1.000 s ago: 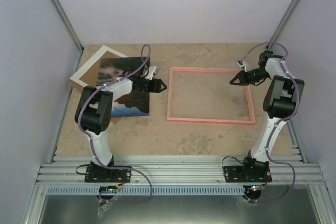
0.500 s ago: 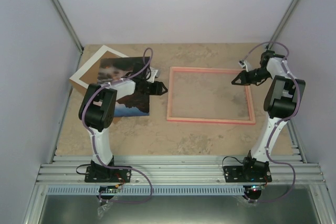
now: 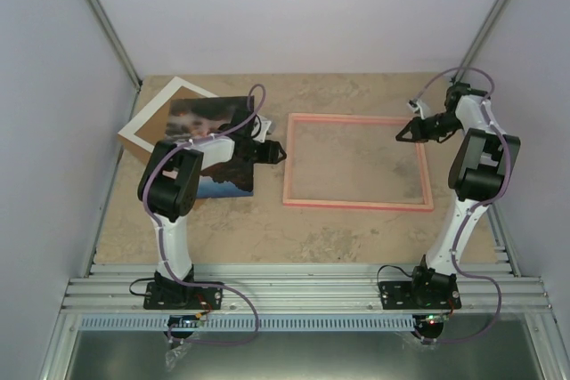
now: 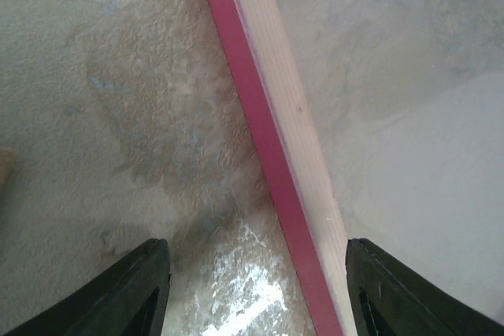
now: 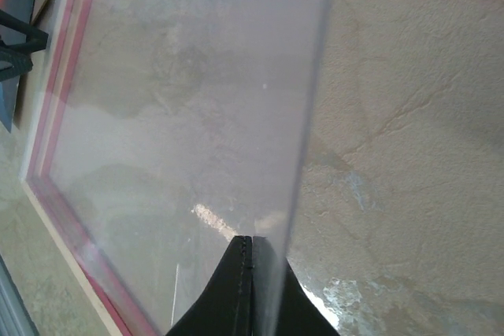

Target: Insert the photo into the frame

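Your left gripper (image 3: 278,154) is open with its fingers well apart, and it holds nothing. It hangs low over the left rail of the thin pink rectangular frame (image 3: 356,205), and that rail runs between its two fingers. Your right gripper (image 5: 252,243) is pinched tight on the edge of a thin clear sheet (image 5: 181,100), which looks tipped up over the frame's right side. The glossy rectangular photo (image 3: 198,120) shows dark clouds and water. It lies face up on the beige stone-look table (image 3: 267,238), just left of the frame and not touching it, and your left arm reaches across it. Its far left part rests on a white mat (image 3: 134,137) with a cut-out window.

I think the photo is very light, thin and bendy. Its shiny face is likely slippery and easy to scratch or smudge. It lies flat, so it may be hard to get a finger under it. The best place to take hold is probably an edge, maybe where the mat lifts it a little. Pinch softly near the middle of a side so it does not droop or crease.
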`<action>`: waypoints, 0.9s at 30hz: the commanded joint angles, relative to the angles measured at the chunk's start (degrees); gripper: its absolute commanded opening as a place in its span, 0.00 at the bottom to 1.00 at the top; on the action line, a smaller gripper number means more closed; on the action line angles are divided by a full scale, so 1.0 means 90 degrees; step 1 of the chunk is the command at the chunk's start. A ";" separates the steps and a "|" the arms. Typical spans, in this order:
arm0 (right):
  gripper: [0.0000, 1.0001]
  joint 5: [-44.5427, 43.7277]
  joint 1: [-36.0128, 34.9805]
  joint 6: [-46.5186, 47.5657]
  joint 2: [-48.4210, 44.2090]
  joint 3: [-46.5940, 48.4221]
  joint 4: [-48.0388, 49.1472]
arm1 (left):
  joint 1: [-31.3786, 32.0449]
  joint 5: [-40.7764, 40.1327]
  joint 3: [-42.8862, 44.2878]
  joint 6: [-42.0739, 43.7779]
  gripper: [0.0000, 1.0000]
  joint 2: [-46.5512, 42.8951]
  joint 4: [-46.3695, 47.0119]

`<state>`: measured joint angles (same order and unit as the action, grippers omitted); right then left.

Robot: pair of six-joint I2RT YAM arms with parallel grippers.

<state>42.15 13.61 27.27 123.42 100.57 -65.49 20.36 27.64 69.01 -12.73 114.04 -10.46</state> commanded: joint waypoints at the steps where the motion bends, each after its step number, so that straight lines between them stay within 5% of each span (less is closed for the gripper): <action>1: 0.01 -0.0169 0.0088 0.0149 0.0115 0.0248 -0.0143 | 0.0052 -0.0135 0.0174 -0.0050 0.64 0.0192 0.0030; 27: 0.01 -0.0134 0.0148 -0.0009 -0.0024 -0.0022 0.0118 | 0.0272 -0.0538 0.0410 0.0050 0.64 0.0481 -0.0170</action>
<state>40.10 14.33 27.59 124.14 101.54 -65.65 22.20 24.84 72.23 -12.64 116.40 -10.09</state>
